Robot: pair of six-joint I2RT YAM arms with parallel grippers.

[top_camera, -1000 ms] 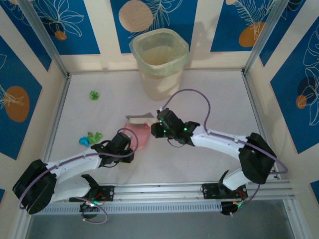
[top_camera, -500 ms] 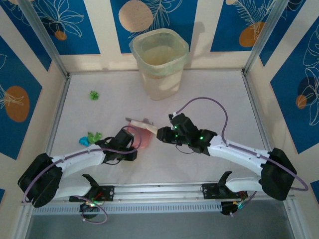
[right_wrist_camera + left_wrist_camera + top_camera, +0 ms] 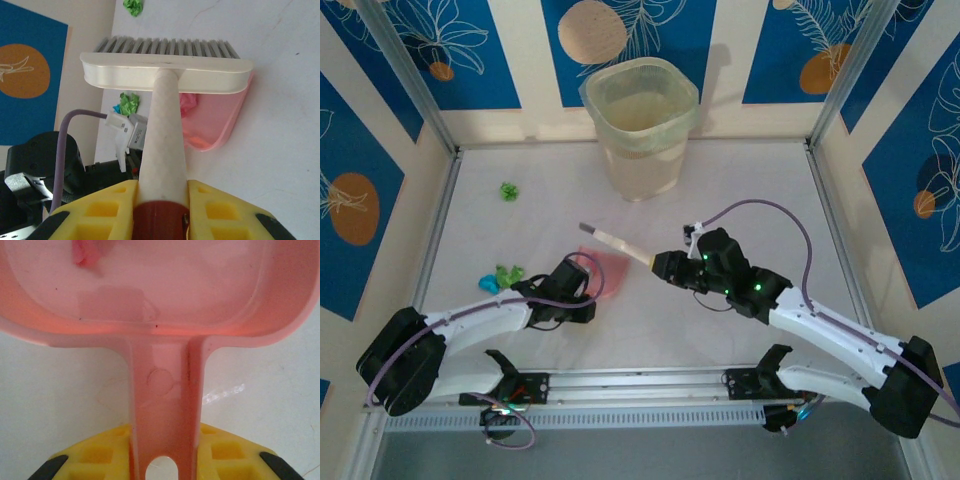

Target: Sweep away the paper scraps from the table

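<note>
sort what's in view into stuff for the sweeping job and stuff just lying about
Job: small crumpled coloured paper scraps, white-grey matte table, cream plastic hand brush, flat pink plastic dustpan, probably the pale translucent bin.
Just there: blue-and-cream patterned walls, purple arm cables.

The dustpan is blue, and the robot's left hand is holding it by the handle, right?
Not quite. The dustpan is pink, not blue, as the left wrist view shows close up. The rest is right: the left gripper is holding it by the handle.
</note>
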